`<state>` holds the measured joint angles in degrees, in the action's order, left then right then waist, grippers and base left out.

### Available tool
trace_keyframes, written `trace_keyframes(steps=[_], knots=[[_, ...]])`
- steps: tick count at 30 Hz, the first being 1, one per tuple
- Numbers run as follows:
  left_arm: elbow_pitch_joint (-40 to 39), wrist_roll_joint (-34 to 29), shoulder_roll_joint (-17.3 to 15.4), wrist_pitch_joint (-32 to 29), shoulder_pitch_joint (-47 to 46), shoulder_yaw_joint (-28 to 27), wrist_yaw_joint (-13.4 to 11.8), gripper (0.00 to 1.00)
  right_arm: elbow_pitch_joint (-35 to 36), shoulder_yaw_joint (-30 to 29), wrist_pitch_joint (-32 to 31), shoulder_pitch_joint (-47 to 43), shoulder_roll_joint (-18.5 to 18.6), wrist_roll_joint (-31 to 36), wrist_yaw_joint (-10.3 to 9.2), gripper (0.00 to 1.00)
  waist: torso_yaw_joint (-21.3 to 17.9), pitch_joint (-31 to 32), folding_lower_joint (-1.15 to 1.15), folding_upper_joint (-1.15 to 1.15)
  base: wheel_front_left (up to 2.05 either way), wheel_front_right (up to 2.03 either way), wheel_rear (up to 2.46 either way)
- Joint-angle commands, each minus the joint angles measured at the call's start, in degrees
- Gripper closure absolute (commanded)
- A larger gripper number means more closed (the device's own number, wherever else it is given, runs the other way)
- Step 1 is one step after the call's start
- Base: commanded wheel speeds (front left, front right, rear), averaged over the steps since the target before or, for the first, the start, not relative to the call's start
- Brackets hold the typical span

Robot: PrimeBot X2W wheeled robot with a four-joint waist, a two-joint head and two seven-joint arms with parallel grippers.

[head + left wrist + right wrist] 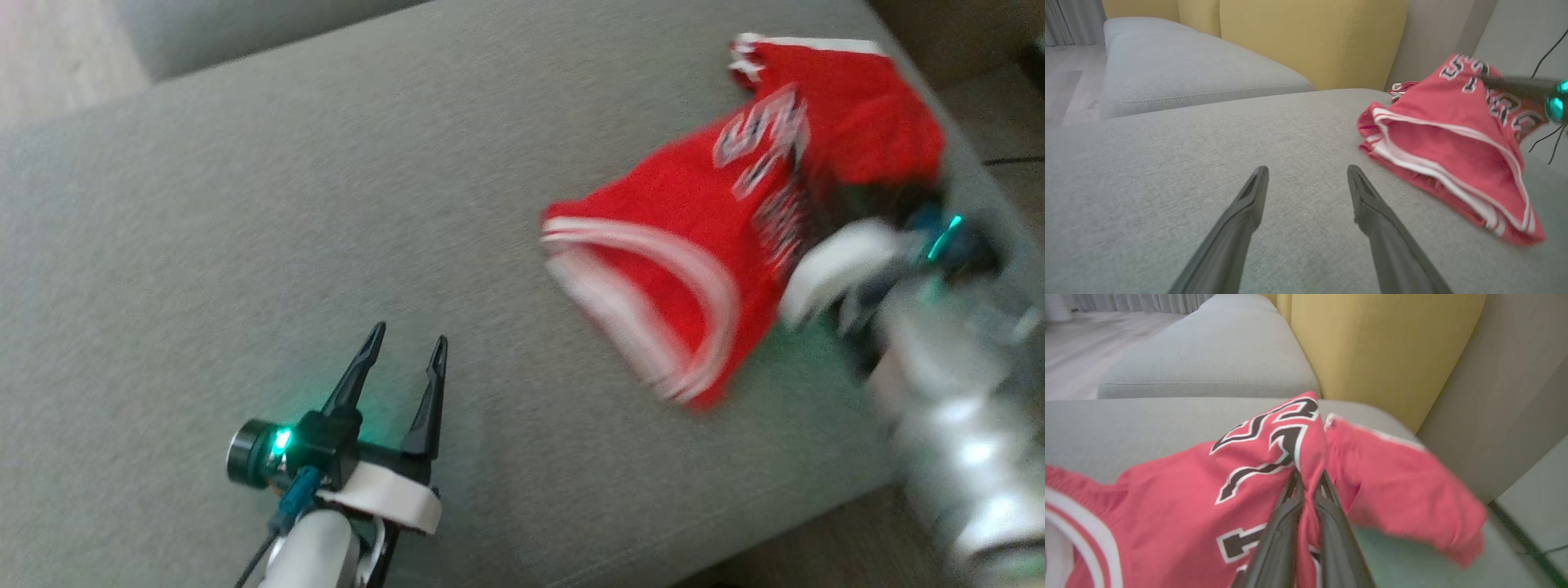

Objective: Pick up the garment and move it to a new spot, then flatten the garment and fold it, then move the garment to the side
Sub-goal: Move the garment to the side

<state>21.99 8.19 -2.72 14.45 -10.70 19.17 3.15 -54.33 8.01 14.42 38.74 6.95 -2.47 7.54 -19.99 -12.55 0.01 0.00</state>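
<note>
The garment point(718, 220) is a red jersey with white trim and black-and-white lettering, bunched on the right side of the grey couch cushion point(326, 204). My right gripper point(1308, 477) is shut on a fold of the garment point(1208, 490), lifting the fabric into a peak. In the head view the right arm is blurred and its fingers are hidden behind the cloth. My left gripper point(406, 341) hovers open over bare cushion at the lower left, well apart from the jersey. In the left wrist view the open left gripper point(1306, 175) points past the garment point(1453, 151) on its right.
A second grey cushion point(1188, 69) and yellow back cushions point(1310, 41) lie beyond. The cushion's front edge and wooden floor point(816, 547) are at the lower right. A black cable point(1547, 53) hangs by the right arm.
</note>
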Motion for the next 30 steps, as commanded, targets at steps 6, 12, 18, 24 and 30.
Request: trace_keyframes(steps=[6,12,18,24,30], knots=[[-0.3,-1.4,-0.2,0.5,-4.3,-0.8,0.7,0.0,-2.7,-8.1,-2.9,13.3,10.9,8.6,-0.05,1.0,8.5,-5.3,-0.01,0.0,0.0,0.0,0.0],[-0.2,-1.1,-0.2,0.5,-5.1,-0.9,0.2,0.0,-4.2,-25.0,-9.3,15.3,18.3,19.6,-0.05,0.0,12.8,-6.5,-0.01,0.0,0.0,0.0,0.0],[-0.5,-1.1,-0.2,0.5,-4.8,-2.4,-0.3,0.0,-1.1,-34.8,-6.6,13.4,12.3,27.4,-0.05,0.0,13.1,-5.8,-0.01,0.0,0.0,0.0,0.0],[-1.3,-1.3,-0.2,0.5,-4.2,-4.7,-1.3,0.0,-2.3,-33.1,0.0,12.5,3.3,27.6,-0.05,0.0,12.5,-4.1,-0.01,0.0,0.0,0.0,0.0],[-1.9,-0.8,-0.2,0.5,-2.8,-7.7,-2.2,0.0,5.4,-23.1,0.5,5.4,-2.9,17.8,-0.05,0.0,13.8,-1.7,-0.01,0.0,0.0,0.0,0.0]])
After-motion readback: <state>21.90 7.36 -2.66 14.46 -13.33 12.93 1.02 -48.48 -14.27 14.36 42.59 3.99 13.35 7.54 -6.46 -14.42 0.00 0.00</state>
